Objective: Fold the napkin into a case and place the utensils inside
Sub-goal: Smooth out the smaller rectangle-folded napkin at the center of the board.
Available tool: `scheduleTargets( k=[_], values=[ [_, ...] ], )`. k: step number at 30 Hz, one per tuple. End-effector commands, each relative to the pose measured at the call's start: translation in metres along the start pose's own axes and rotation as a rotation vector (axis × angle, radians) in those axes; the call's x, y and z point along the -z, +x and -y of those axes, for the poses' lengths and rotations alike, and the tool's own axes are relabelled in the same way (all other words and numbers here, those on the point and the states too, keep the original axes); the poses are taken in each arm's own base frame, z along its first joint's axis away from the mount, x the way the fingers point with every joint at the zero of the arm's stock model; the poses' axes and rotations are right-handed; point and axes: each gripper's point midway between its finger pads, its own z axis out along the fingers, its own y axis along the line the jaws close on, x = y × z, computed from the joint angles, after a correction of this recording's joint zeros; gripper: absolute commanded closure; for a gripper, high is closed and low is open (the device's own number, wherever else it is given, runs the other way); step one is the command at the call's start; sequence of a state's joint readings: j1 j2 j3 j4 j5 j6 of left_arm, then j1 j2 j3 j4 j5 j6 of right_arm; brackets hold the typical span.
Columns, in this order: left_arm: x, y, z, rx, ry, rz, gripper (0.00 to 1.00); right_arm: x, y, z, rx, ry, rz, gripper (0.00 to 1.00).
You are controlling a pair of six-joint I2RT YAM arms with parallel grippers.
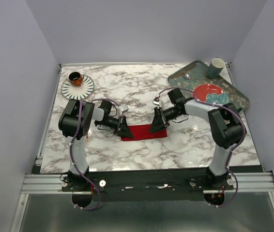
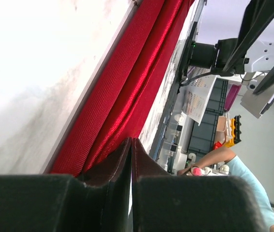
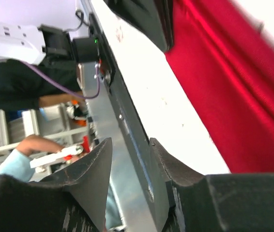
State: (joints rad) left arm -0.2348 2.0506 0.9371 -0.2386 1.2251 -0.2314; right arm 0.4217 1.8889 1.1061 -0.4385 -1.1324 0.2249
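Observation:
The red napkin (image 1: pixel 144 131) lies on the marble table as a narrow flat strip between my two grippers. My left gripper (image 1: pixel 125 126) is at its left end. In the left wrist view its jaws (image 2: pixel 131 140) are pressed together at the edge of the napkin (image 2: pixel 127 82), and a ridge of cloth runs up to their tips. My right gripper (image 1: pixel 157 126) is at the strip's right end. In the right wrist view it (image 3: pixel 130 141) is open and empty, with the napkin (image 3: pixel 234 96) beside it. A slim utensil (image 1: pixel 188 76) lies on the tray; the fork is not discernible.
A green tray (image 1: pixel 234 89) at the back right holds a round red plate (image 1: pixel 209 93) and a green cup (image 1: pixel 216 67). A striped saucer (image 1: pixel 85 87) with a dark cup (image 1: pixel 75 78) stands at the back left. The table's near rail shows in the right wrist view (image 3: pixel 127 125).

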Motion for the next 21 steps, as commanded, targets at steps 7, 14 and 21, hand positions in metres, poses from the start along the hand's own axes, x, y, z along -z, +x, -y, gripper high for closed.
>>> scheduleTargets(
  k=[7, 14, 21],
  values=[
    [0.008, 0.023, -0.042, 0.106, -0.192, -0.021, 0.85, -0.008, -0.004, 0.096, -0.117, 0.206, -0.026, 0.59],
    [0.011, 0.032, -0.023, 0.022, -0.164, -0.025, 0.85, -0.029, 0.022, 0.091, -0.104, 0.179, -0.111, 0.62],
    [0.03, 0.013, 0.044, -0.376, -0.152, 0.042, 0.64, -0.019, 0.013, 0.036, 0.048, 0.107, -0.077, 0.59]
  ],
)
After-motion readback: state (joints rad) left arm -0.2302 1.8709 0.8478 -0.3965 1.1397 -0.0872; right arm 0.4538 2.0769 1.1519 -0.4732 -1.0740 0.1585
